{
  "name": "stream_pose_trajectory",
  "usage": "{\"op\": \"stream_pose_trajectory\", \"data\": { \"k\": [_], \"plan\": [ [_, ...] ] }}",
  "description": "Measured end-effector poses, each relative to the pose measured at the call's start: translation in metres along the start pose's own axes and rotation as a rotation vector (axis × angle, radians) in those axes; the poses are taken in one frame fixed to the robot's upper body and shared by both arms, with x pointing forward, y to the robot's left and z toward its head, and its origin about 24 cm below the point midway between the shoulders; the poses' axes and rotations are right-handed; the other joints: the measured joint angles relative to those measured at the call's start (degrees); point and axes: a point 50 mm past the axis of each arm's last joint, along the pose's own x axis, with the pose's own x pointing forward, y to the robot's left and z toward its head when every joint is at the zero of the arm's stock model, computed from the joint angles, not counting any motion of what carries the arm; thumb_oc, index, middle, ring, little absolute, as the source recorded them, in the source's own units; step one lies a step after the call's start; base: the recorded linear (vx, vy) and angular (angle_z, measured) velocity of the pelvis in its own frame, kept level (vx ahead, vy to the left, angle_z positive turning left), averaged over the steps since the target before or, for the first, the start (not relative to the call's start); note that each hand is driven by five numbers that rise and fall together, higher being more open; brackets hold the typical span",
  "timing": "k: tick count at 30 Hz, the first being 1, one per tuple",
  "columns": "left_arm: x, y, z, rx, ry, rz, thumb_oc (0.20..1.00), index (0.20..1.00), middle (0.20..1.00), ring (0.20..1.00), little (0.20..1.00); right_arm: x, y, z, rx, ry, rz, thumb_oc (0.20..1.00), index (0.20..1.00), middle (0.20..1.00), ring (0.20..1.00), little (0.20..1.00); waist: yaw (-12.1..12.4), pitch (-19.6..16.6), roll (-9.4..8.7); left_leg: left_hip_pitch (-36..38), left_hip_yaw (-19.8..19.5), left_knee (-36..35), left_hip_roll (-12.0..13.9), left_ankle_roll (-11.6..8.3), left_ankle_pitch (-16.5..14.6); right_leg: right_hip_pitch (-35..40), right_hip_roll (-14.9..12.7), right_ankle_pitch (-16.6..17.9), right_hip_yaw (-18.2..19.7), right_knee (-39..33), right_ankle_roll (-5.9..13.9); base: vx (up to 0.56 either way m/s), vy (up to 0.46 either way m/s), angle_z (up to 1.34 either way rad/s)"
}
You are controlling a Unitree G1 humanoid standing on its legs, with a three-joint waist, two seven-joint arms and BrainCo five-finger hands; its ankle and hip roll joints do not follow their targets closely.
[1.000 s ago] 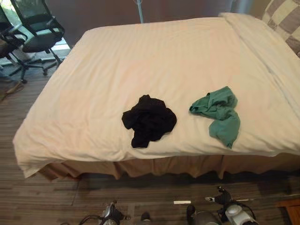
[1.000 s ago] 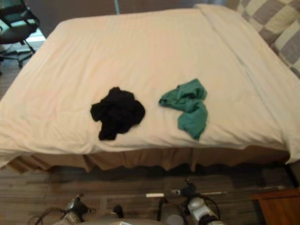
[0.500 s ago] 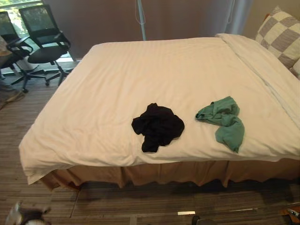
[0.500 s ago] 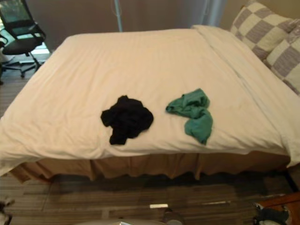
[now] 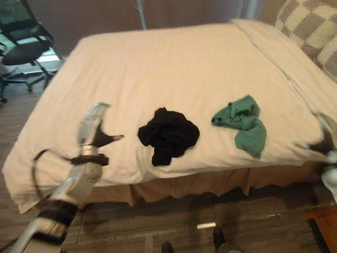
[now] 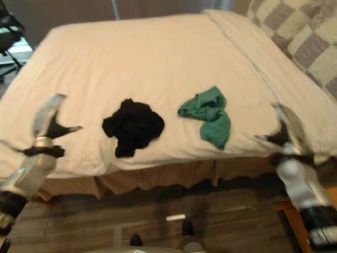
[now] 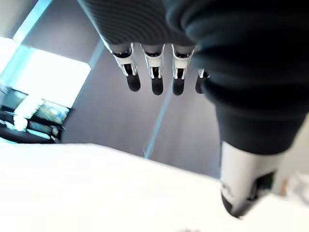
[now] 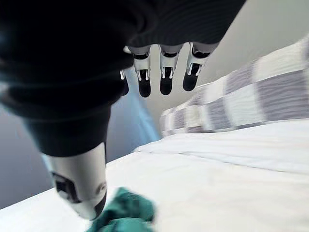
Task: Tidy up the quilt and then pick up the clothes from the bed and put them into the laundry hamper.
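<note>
Left wrist view shows my left hand [image 7: 159, 72] with straight, empty fingers, my right hand [image 8: 159, 72] likewise, so I'd grip the crumpled black garment [image 5: 168, 134] with my left hand before collecting the teal garment [image 5: 243, 124] lying on the smooth cream quilt.

bed [image 5: 174, 58]: two garments near front edge | one garment [image 5: 168, 135] left of other [image 5: 243, 123]
</note>
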Motion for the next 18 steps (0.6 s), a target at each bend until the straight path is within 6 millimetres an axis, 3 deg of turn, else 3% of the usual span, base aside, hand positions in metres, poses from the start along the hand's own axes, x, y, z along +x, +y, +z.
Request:
{"op": "stream_pose_trajectory", "data": {
  "k": [2,3,4,13,18],
  "plan": [
    [0.008,-0.005,0.011,-0.001,-0.018,0.004,1.000,1.000,1.000,1.000,1.000,0.016,-0.005,0.023,0.013,-0.085,-0.033,1.000,1.000,1.000,1.000,1.000,-0.65,0.91,0.24,-1.80,1.22,-0.01,-0.31,0.18,0.13,-2.32,-0.12,0.94,1.04,0.16,-0.20,-0.13,-0.008,-0.16],
    [0.009,-0.005,0.012,0.001,-0.019,0.003,1.000,1.000,1.000,1.000,1.000,0.016,-0.005,0.024,0.014,-0.089,-0.035,1.000,1.000,1.000,1.000,1.000,-0.64,1.00,0.24,-1.86,1.28,0.00,-0.32,0.18,0.13,-2.39,-0.11,0.96,1.11,0.19,-0.17,-0.09,-0.011,-0.50],
    [0.026,0.000,0.020,0.060,-0.052,-0.009,1.000,1.000,1.000,1.000,1.000,0.026,-0.007,0.052,0.033,-0.207,-0.042,1.000,1.000,1.000,1.000,1.000,-0.71,3.97,-0.22,-3.08,3.37,-0.01,-0.43,0.41,0.30,-4.50,-0.10,1.93,3.04,0.27,-0.21,-0.07,-0.019,-0.44],
    [0.057,0.015,0.008,0.178,0.058,0.002,1.000,1.000,1.000,1.000,1.000,0.022,0.000,0.065,0.064,-0.271,-0.008,1.000,1.000,1.000,1.000,1.000,-4.28,6.75,-0.98,-8.49,6.62,-0.04,0.31,0.18,0.43,-12.06,1.31,3.11,6.10,0.28,-0.60,-0.05,-0.014,-0.26],
    [0.068,0.018,-0.003,0.186,0.153,0.002,1.000,1.000,1.000,1.000,1.000,0.019,-0.003,0.085,0.134,-0.364,-0.011,1.000,1.000,1.000,1.000,1.000,-5.72,8.28,-1.76,-10.88,7.82,-0.05,0.68,0.12,0.47,-15.20,1.89,3.73,7.33,0.30,-0.96,-0.03,0.000,-0.14]
  ]
}}
